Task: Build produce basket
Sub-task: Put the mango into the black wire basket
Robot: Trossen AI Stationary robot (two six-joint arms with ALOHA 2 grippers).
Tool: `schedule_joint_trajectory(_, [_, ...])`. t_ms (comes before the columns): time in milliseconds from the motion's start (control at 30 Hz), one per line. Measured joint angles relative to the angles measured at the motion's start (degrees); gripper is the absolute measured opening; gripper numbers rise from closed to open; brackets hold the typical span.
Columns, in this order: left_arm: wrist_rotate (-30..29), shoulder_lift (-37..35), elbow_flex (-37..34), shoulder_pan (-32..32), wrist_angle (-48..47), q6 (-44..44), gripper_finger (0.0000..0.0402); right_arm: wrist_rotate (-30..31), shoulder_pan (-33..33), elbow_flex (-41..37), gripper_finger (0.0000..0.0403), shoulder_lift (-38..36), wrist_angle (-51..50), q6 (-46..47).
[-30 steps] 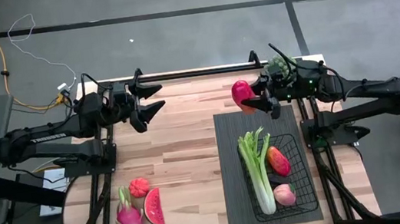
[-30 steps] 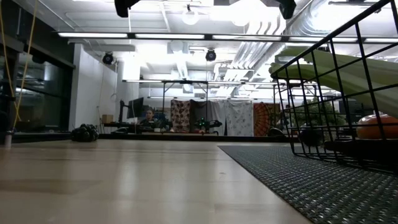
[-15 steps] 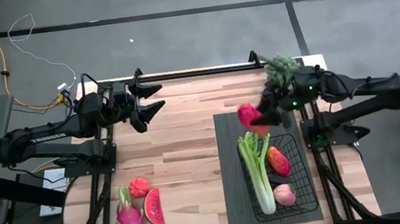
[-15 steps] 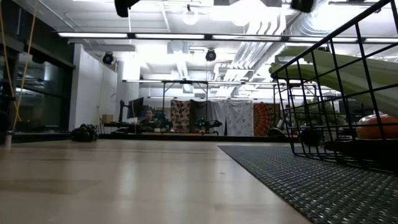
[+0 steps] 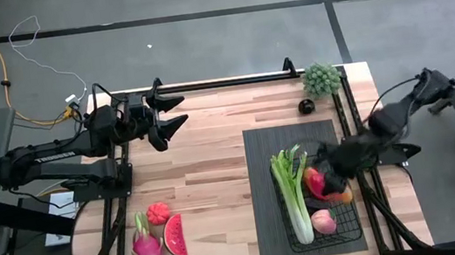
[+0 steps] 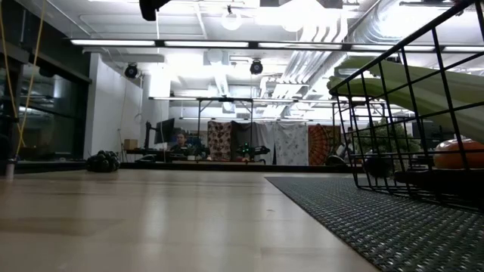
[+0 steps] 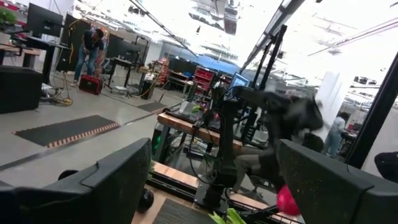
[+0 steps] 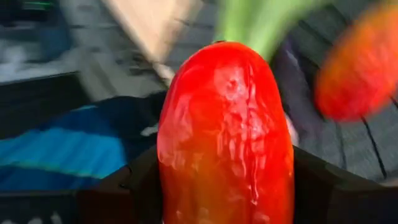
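The black wire basket (image 5: pixel 351 226) stands on a dark grey mat (image 5: pixel 257 154) at the table's right. In it lie a green celery bunch (image 5: pixel 290 191), a red-orange mango (image 5: pixel 313 178) and a peach (image 5: pixel 324 221). My right gripper (image 5: pixel 332 186) hangs over the basket's middle, tipped down, shut on a glossy red fruit (image 8: pixel 224 130). My left gripper (image 5: pixel 176 112) waits open at the far left, touching nothing. A dragon fruit (image 5: pixel 147 249), a watermelon slice (image 5: pixel 174 237) and a small red fruit (image 5: pixel 159 212) lie on the table near the left front. My right gripper pinches the red fruit's two long sides (image 8: pixel 168 168) between its two fingers (image 8: pixel 134 183). The fruit lies across the fingers and sticks out on either side of them. The fingers come slanting down from the right, over the basket. Whether the fruit touches the produce below, I cannot tell.
A green leafy bunch (image 5: pixel 321 78) and a small dark round thing (image 5: pixel 305 106) lie at the far right corner. Bare wood stretches between the mat and the fruit at the left. In the low view the basket's mesh wall (image 6: pixel 401 113) rises at the right.
My right gripper has swung from the table's far edge toward the near edge, to over the basket. It has tipped downward and rolled, carrying the red fruit with it, and has sunk a good way.
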Motion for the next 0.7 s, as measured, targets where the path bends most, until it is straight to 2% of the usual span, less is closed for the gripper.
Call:
schedule_joint_trajectory(167, [0.0,0.0,0.0,0.0,-0.1,0.0,0.0337,2.9,3.7,-6.9,0.0234,4.1,0.4,13.2])
schedule_joint_trajectory(267, [0.0,0.0,0.0,0.0,-0.4,0.1,0.0337,6.1,3.8,-9.4,0.0234,6.6,2.6,17.4])
schedule_joint_trajectory(467, [0.0,0.0,0.0,0.0,-0.7,2.1,0.0337,6.4,3.8,-10.7,0.0235,11.9,7.5,19.2])
schedule_joint_trajectory(700, [0.0,0.0,0.0,0.0,-0.8,2.1,0.0337,7.1,3.8,-10.7,0.0262,16.5,8.0,21.5])
